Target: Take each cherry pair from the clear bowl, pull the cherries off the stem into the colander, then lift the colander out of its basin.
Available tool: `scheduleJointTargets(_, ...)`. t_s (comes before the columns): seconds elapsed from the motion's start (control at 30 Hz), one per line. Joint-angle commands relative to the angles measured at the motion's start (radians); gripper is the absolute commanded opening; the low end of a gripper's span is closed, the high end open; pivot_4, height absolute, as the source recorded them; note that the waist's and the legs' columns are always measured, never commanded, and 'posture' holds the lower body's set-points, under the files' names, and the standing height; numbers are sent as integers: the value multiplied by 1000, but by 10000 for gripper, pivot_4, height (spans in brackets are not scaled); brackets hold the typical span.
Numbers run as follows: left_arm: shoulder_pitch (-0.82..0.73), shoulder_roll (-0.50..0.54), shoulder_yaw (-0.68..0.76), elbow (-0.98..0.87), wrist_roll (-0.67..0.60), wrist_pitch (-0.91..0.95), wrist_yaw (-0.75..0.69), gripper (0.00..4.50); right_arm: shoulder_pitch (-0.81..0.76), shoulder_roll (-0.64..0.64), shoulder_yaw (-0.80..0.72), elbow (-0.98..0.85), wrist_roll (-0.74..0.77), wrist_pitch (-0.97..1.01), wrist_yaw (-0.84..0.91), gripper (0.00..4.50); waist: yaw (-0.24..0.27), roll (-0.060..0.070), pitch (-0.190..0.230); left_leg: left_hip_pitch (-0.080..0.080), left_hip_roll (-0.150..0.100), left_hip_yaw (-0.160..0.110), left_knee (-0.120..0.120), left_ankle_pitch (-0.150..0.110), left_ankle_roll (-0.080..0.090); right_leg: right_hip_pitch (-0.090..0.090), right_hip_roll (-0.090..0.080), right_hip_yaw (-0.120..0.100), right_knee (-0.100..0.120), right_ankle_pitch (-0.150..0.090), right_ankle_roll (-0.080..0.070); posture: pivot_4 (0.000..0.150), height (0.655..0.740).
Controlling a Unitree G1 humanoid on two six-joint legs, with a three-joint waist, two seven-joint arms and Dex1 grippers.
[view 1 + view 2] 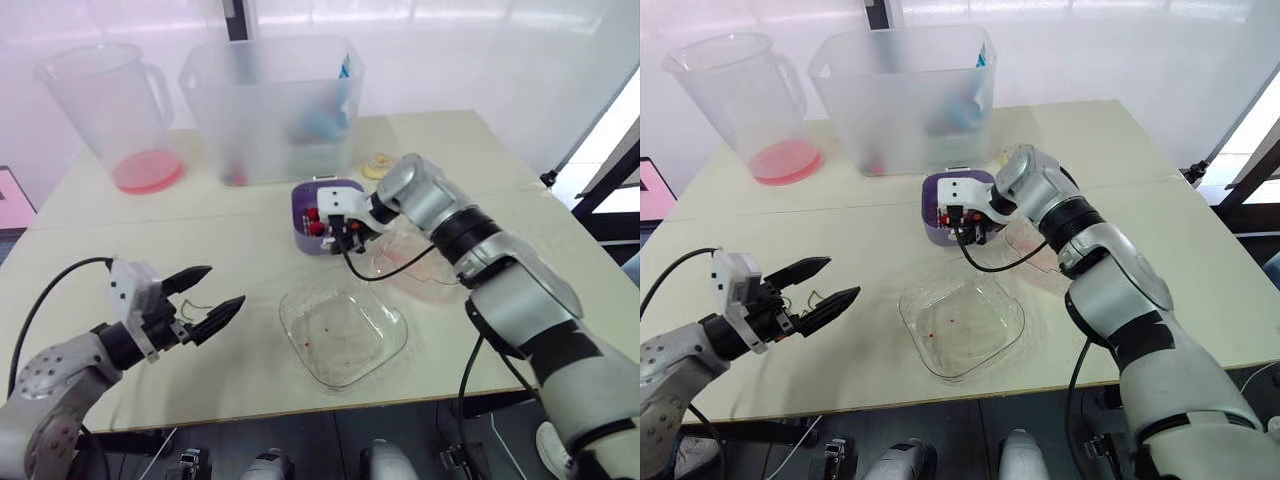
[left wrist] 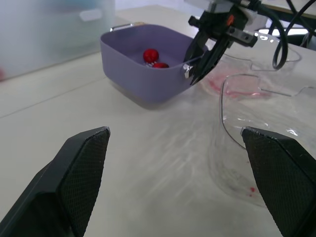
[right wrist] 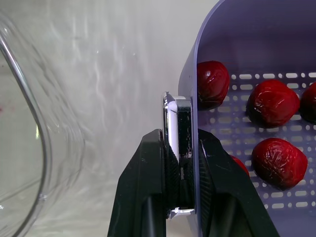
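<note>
- At the tabletop's (image 1: 150, 220) middle sits the purple colander (image 2: 138, 79), with several loose red cherries (image 3: 271, 101) on its slotted floor. Its basin cannot be told for certain from these angles.
- Right tool (image 3: 180, 143): closed tight on the colander's near rim, one finger outside and one inside the wall, pinching a small metal tab (image 3: 177, 118) there.
- Clear bowl (image 1: 350, 330): just in front of the colander, nearer the robot. It looks empty apart from a few red specks, with no cherry pairs to be seen.
- Left tool (image 1: 225, 287): wide open and holding nothing, hovering low over the tabletop, well to the left of the bowl. A thin green stem (image 1: 197, 306) seems to lie just beside its fingers.
- Step in hand, as a judgement: the plucking looks finished, and the last step is all but done, the lift of the colander out of its basin.
- Next move, as a judgement: the right tool opens and lets go of the colander's rim.
- Further back: a jug (image 1: 110, 110) with a pink bottom and a frosted tub (image 1: 270, 100), both well apart from the work.
</note>
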Motion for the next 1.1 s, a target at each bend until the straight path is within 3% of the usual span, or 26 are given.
scheduleJointTargets(0.03, 2, 19, 35, -30, -17, -22, 7, 45000, -34, 25, -53, 56, -37, -55, 8, 2034, -1, 0, 0, 0, 0, 0, 0, 0, 0, 0, 0, 0, 0, 0, 0, 1500, 7400)
scheduleJointTargets(0.33, -51, 55, 13, 22, -16, -26, -18, 45000, -75, 26, -146, 91, -74, -52, 40, 44554, -1, 0, 0, 0, 0, 0, 0, 0, 0, 0, 0, 0, 0, 0, 0, 1500, 7400)
scheduleJointTargets(0.43, -84, 62, 1, 50, -14, -26, -25, 45000, -99, -29, -191, 14, -61, -5, 93, 44554, 1, 1, 0, 0, 0, 0, 0, 0, 0, 0, 0, 0, 0, 0, 0, 1500, 7400)
scheduleJointTargets(0.57, -160, 70, -21, 128, 3, -27, -28, 45000, -144, -144, -305, -198, 25, 235, 205, 44554, 4, 1, 0, 0, -1, 0, 0, 0, 0, 0, 0, 0, 0, 0, 0, 1500, 7400)
scheduleJointTargets(0.73, -261, 102, -66, 245, 36, -11, -43, 45000, -91, -330, -419, -423, 36, 374, 134, 44554, 7, 1, 0, 0, 0, 0, 0, 0, 0, 0, 0, 0, 0, 0, 0, 1500, 7400)
scheduleJointTargets(0.87, -327, 115, -124, 314, 101, -50, -56, 45000, 98, -480, -631, -607, 95, 408, -12, 44554, 28, 0, 0, 0, -1, 1, 0, 0, 0, 1, -1, 0, 0, 0, 0, 1500, 7400)
scheduleJointTargets(1.0, -390, 145, -190, 398, 176, -67, -81, 45000, 420, -688, -809, -796, 140, 532, -20, 44554, 43, 0, 0, 0, -1, 2, 0, 0, 0, 0, -1, 0, 0, 0, 0, 1500, 7400)
scheduleJointTargets(1.1, -430, 150, -211, 468, 211, -122, -116, 45000, 675, -677, -1062, -932, 226, 545, -76, 44554, 49, 1, 0, 0, -1, 5, 0, 0, 0, -1, -1, 1, 1, 0, 0, 1500, 7400)
